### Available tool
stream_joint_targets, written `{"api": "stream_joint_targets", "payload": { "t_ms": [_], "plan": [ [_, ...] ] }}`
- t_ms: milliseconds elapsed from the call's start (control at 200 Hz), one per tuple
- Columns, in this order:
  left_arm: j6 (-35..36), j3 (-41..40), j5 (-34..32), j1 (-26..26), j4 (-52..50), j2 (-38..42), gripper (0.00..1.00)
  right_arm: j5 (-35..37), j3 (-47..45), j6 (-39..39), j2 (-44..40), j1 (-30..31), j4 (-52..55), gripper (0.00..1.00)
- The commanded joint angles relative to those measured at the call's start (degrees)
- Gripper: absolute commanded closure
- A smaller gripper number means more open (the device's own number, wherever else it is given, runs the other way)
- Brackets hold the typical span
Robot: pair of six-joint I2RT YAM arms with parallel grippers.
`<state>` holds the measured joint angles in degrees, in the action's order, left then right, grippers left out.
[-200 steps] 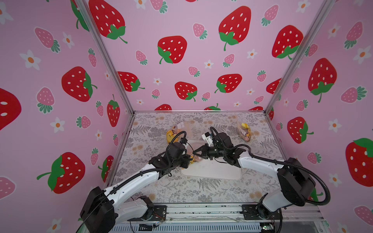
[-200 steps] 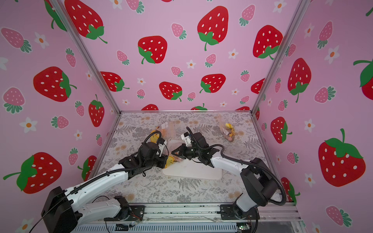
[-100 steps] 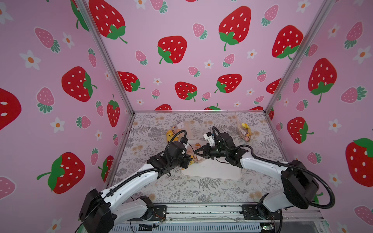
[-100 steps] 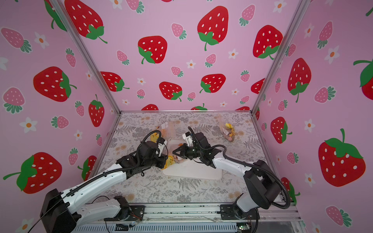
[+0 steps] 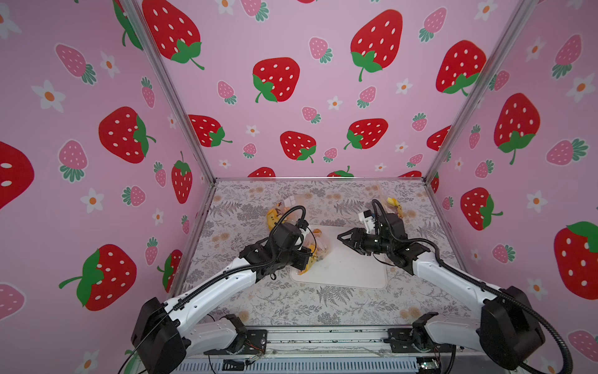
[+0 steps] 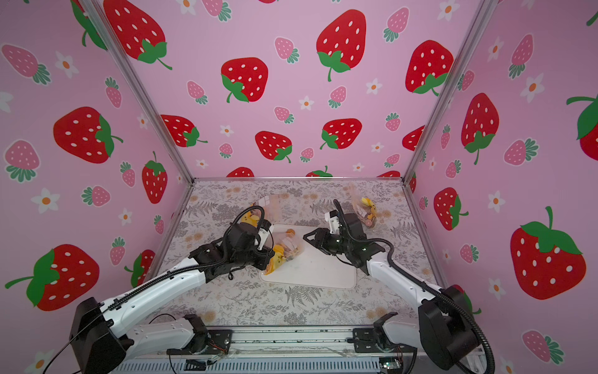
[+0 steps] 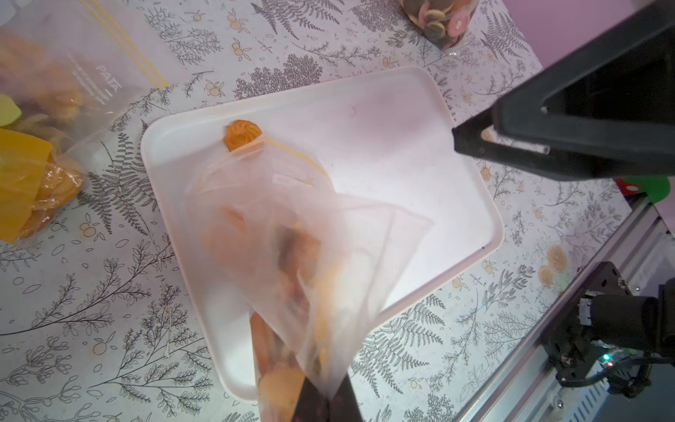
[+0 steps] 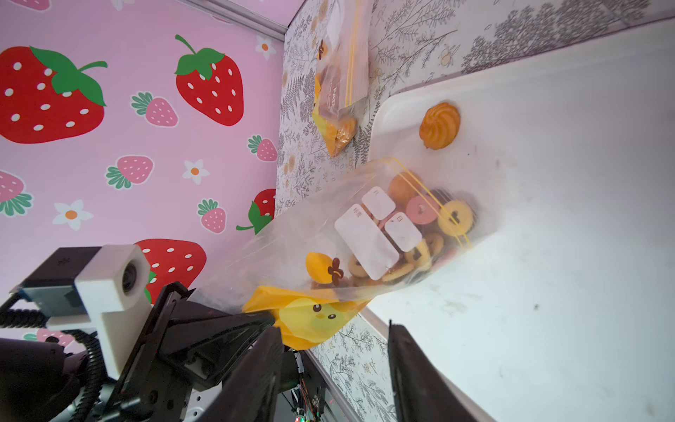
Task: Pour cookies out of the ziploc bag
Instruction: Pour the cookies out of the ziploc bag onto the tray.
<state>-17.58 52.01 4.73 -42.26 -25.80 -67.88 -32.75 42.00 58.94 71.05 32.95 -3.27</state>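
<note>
A matte fern-print tablecloth (image 5: 323,301) carries a smooth, round-cornered white tray (image 5: 356,272). At the tray's left edge the left gripper (image 7: 325,403) is clamped on the yellow base of a crinkled clear ziploc bag (image 8: 310,237). The bag's mouth tilts down over the tray, with coin-shaped cookies (image 8: 420,226) piled inside. One ridged swirl cookie (image 8: 439,125) lies loose just beyond. The right gripper (image 8: 334,339) hovers with its jaws apart and empty. A second bag (image 5: 284,210) and a third bag (image 5: 394,207) lie farther back.

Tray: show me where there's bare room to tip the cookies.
Free: the tray's near and right part, between the bag and the right rim. Crowded: the far left corner, with the bag's mouth and one loose cookie. The open right hand hangs by the far right corner.
</note>
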Motion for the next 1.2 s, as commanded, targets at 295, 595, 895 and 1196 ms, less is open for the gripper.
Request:
{"api": "stream_joint_targets", "payload": {
  "t_ms": [295, 595, 895, 1196],
  "plan": [
    [-0.18, 8.02, -2.96, -1.35, -4.6, -2.22, 1.0, 3.7, -0.91, -4.79, -3.42, -1.22, 7.25, 0.25],
    [1.06, 14.51, -5.48, -1.25, -8.19, -8.25, 1.0, 3.36, -2.82, -4.75, -5.39, -2.26, 7.93, 0.24],
    [0.89, 16.37, -5.99, -1.18, -11.07, -6.99, 1.0, 2.78, -2.87, -5.02, -5.13, -2.98, 7.91, 0.23],
    [0.73, 17.82, -2.62, -1.39, -11.91, -7.17, 1.0, 2.78, -2.95, -5.15, -4.68, -2.98, 7.84, 0.23]
  ]
}}
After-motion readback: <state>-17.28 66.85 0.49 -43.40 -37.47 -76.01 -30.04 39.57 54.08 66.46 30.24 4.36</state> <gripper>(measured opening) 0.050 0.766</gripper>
